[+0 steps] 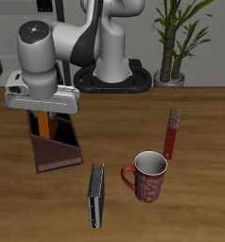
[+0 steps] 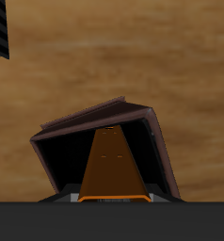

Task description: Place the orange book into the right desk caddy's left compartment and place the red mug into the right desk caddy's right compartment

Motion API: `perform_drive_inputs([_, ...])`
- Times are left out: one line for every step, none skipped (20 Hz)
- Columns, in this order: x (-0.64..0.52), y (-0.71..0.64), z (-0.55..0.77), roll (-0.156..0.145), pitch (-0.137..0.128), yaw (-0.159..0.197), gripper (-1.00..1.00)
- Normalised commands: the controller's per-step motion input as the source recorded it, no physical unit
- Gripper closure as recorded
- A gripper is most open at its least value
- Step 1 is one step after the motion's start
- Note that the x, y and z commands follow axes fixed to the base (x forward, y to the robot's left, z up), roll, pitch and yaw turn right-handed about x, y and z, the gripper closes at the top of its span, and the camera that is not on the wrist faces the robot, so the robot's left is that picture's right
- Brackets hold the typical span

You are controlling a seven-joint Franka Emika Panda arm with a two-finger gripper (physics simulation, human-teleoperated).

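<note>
The orange book [image 1: 48, 124] hangs upright under my gripper [image 1: 45, 126], which is shut on its upper end. Its lower end dips into the open top of the dark maroon right desk caddy [image 1: 58, 151], which stands below the gripper. In the wrist view the orange book [image 2: 109, 165] runs edge-on down into the caddy [image 2: 159, 141]; which section it is in I cannot tell. The red mug [image 1: 148, 177] stands upright on the table nearer the front edge, well apart from the caddy, with its handle pointing toward the caddy's side.
A dark grey book [image 1: 95, 196] lies near the front edge between caddy and mug. A slim red book [image 1: 171, 134] lies behind the mug. A potted plant [image 1: 171, 57] and the robot base [image 1: 110, 71] stand at the back.
</note>
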Motion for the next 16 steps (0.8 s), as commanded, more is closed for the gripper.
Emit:
perform_drive_inputs([0.13,-0.04,-0.22,0.029,0.073,-0.009,-1.0])
perform_drive_inputs([0.17,-0.25,-0.27,-0.112,0.038,0.013,-1.0])
perform_drive_inputs([0.07,0.04,-0.14,0.028,0.043,-0.006,-1.0])
perform_drive_inputs([0.05,0.02,-0.04,0.003,0.011,-0.03,-1.0])
perform_drive_inputs([0.02,0.03,-0.09,0.012,0.017,-0.015,-1.0])
perform_drive_inputs([0.05,-0.07,-0.1,-0.027,0.019,0.039,-1.0])
perform_drive_inputs([0.02,0.01,0.0,0.0,0.0,0.0,-1.0])
perform_drive_inputs([0.11,-0.06,-0.06,-0.055,0.019,-0.04,-1.0])
perform_drive_inputs([0.12,0.01,0.01,0.0,0.0,0.0,-1.0])
perform_drive_inputs([-0.02,0.02,0.01,0.023,-0.003,0.008,-1.0])
perform_drive_inputs([0.09,-0.05,0.07,-0.068,-0.018,0.002,-1.0])
perform_drive_inputs([-0.06,0.06,0.13,-0.044,-0.011,-0.043,-1.0])
perform_drive_inputs([-0.08,0.3,0.22,0.111,-0.088,0.061,-1.0])
perform_drive_inputs([-0.11,0.13,0.17,-0.07,-0.008,0.009,-1.0])
perform_drive_inputs([-0.04,0.16,0.21,-0.008,-0.044,0.009,-1.0])
perform_drive_inputs([-0.13,0.4,0.34,0.066,-0.058,-0.006,-1.0])
